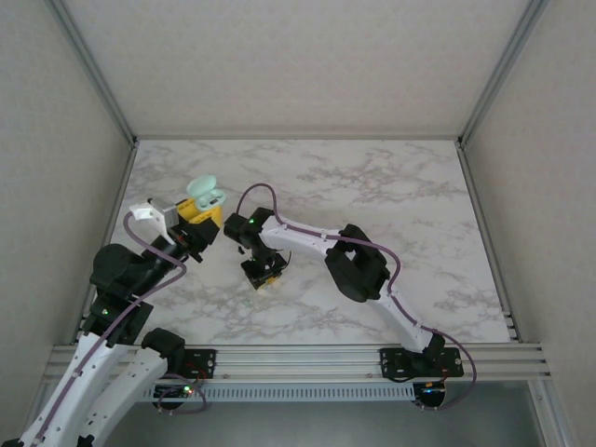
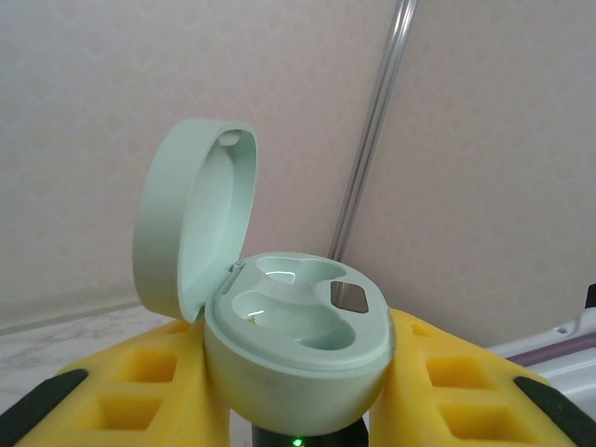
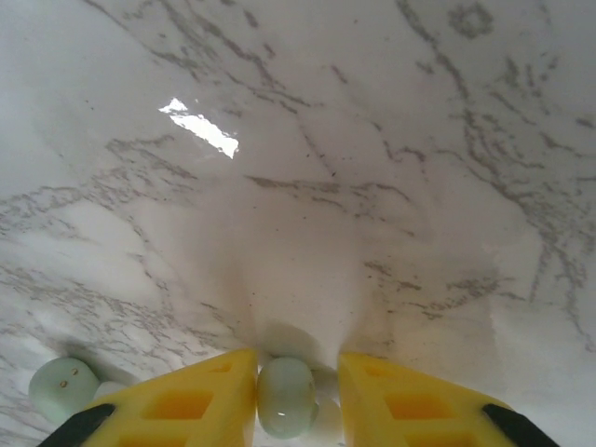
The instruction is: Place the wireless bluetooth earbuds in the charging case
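Note:
My left gripper (image 1: 200,220) is shut on the pale green charging case (image 1: 203,196), holding it off the table at the left. In the left wrist view the case (image 2: 298,326) sits between the yellow fingers (image 2: 140,382) with its lid hinged up. Both of its wells look empty. My right gripper (image 1: 265,275) points down at the marble near the table's middle. Its yellow fingers (image 3: 186,400) straddle a pale green earbud (image 3: 286,396) lying on the table. The left finger touches the bud, and a narrow gap shows at the right one. A second pale green earbud (image 3: 63,389) lies just left of the fingers.
The marble table (image 1: 391,196) is boxed in by white walls on three sides, with metal posts at the back corners. A white cable clip on the left arm (image 1: 142,212) sticks out near the left wall. A rail (image 1: 307,358) runs along the near edge.

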Action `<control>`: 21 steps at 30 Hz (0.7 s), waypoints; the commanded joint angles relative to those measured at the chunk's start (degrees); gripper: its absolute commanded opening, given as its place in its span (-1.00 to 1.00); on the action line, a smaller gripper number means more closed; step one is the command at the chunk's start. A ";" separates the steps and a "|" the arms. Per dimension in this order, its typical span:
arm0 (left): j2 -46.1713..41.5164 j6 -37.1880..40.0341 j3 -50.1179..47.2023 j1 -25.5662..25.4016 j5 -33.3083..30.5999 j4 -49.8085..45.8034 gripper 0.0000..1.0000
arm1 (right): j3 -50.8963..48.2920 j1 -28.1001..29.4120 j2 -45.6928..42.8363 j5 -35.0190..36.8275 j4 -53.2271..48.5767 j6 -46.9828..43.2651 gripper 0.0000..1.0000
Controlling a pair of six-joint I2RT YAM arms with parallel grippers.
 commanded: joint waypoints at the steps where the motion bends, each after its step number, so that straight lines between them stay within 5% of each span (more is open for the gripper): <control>1: -0.19 -0.30 1.03 0.30 1.06 1.31 -0.52 | 1.25 0.91 1.78 1.71 -2.19 -0.57 -0.43; 15: 1.13 -0.75 1.34 0.30 1.50 1.77 -0.51 | -1.15 0.79 -1.57 1.05 -0.23 0.64 -0.57; 21: 2.58 -1.01 1.78 0.30 1.34 1.81 -0.50 | -13.61 -5.26 -15.44 -11.07 11.96 4.10 -0.62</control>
